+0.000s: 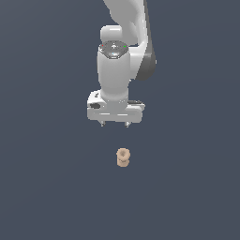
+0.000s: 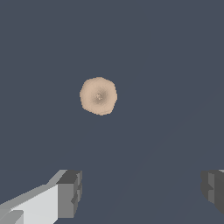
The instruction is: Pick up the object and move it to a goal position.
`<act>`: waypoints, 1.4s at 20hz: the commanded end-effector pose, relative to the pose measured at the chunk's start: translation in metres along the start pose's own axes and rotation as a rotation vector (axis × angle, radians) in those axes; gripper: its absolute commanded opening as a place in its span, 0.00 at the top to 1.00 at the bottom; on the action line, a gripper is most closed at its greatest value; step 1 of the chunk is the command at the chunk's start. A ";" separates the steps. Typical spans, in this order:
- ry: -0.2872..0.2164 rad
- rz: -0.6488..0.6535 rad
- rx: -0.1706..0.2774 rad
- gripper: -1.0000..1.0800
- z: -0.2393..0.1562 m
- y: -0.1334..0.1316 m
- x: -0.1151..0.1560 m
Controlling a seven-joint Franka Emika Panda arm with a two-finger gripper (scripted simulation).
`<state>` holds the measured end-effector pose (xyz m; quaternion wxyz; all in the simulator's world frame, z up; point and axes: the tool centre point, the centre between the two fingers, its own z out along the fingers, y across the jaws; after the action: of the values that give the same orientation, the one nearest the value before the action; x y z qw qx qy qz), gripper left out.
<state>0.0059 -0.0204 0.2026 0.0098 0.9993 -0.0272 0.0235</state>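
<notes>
The white Panda arm [image 1: 123,56] comes down from the top of the exterior view and ends in a broad, pale hand, with the gripper [image 1: 115,124] pointing straight down, its two short fingertips [image 1: 102,124] just peeking out below the hand's lower edge. The fingers are spread wide, with nothing between them; in the wrist view the two dark grey pads [image 2: 70,194] sit far apart with bare floor in the gap. Below the gripper and well apart from it, the object [image 1: 123,157] rests by itself: a small tan, knobbly piece that looks like a few stacked rings, standing upright, with a hole or dimple showing near its top. In the exterior view it lies a little toward that view's right of the midpoint between the fingertips, closer to being under the right-hand finger than the other. From the wrist camera the object [image 2: 98,96] shows as a rounded, slightly lumpy beige disc with a darker dimple in its middle, seen end-on, far narrower than the gap between the pads, and not in line with the pads. Everything else around it is a plain, dark blue-grey surface [image 1: 47,187].
</notes>
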 end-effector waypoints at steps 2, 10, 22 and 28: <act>0.000 0.000 0.000 0.04 0.000 0.000 0.000; -0.020 0.009 0.015 0.04 -0.001 -0.016 -0.004; -0.024 -0.034 0.013 0.04 0.012 -0.020 0.013; -0.031 -0.099 0.013 0.04 0.033 -0.027 0.036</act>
<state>0.0380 0.0024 0.1768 0.0039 0.9999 0.0132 0.0089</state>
